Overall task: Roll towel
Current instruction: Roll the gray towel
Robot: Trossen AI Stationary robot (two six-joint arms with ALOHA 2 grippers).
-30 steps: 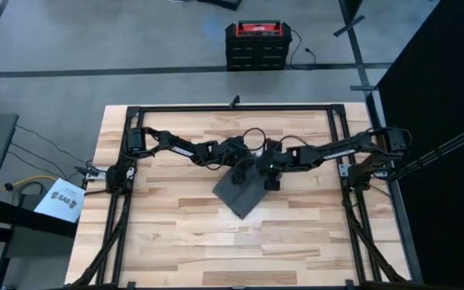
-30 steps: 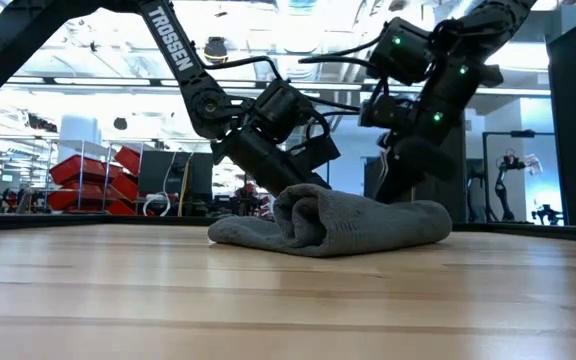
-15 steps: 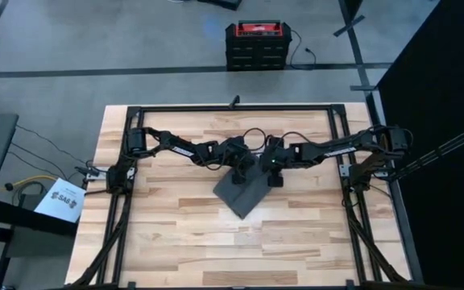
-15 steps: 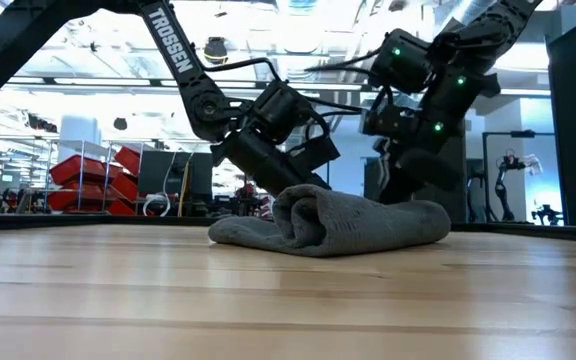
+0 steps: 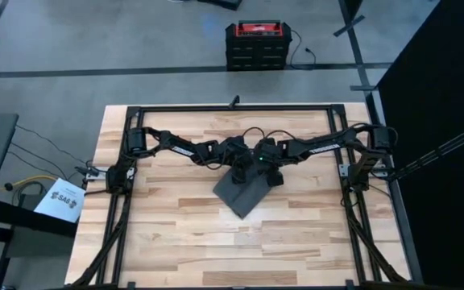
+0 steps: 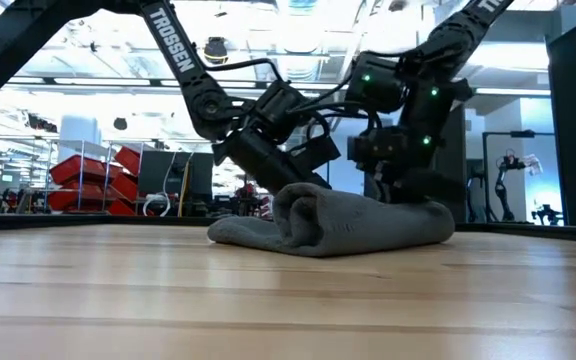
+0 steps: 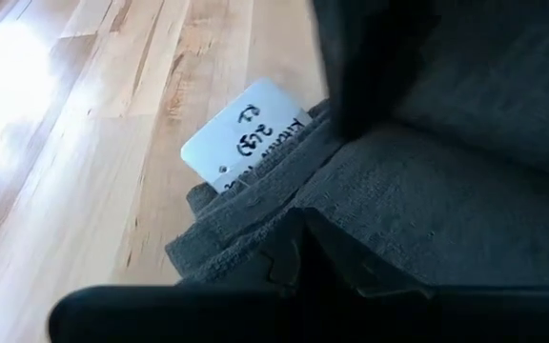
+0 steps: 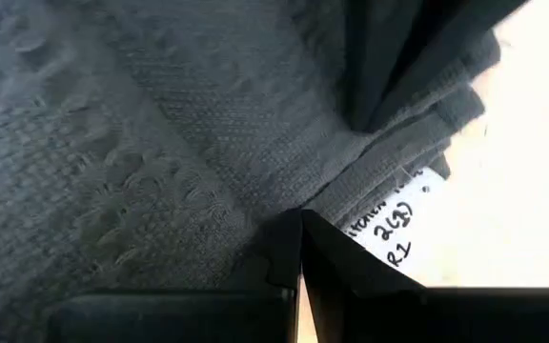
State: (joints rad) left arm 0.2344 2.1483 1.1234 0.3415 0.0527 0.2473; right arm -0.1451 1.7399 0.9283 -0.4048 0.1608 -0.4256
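Towel [image 5: 246, 192] is lying on the tabletop [image 5: 184, 234], a little behind its middle, folded into a dark grey slab with its near corner pointing toward the front edge. In the low view the towel [image 6: 333, 222] is showing a rolled lump just left of its middle, with a flatter tail trailing off from the lump along the wood.

Both grippers are pressing onto the towel's far edge, side by side. The left gripper [image 5: 242, 165] is coming in over the towel's far left corner; in its wrist view the fingers are meeting together, tips resting on the cloth [image 7: 465, 191], with the white tag [image 7: 246, 133] sticking out from under the folded edge just beyond them. The right gripper [image 5: 271, 171] is sitting on the far right corner; its wrist view is likewise showing the fingers closed together against the towel [image 8: 141, 143], the tag [image 8: 394, 233] peeking out from the layered edge just past them.

Whether either gripper is actually pinching cloth I cannot tell.

Beyond the towel, past the tabletop's far edge, a red and black case [image 5: 254, 44] is standing on the floor.
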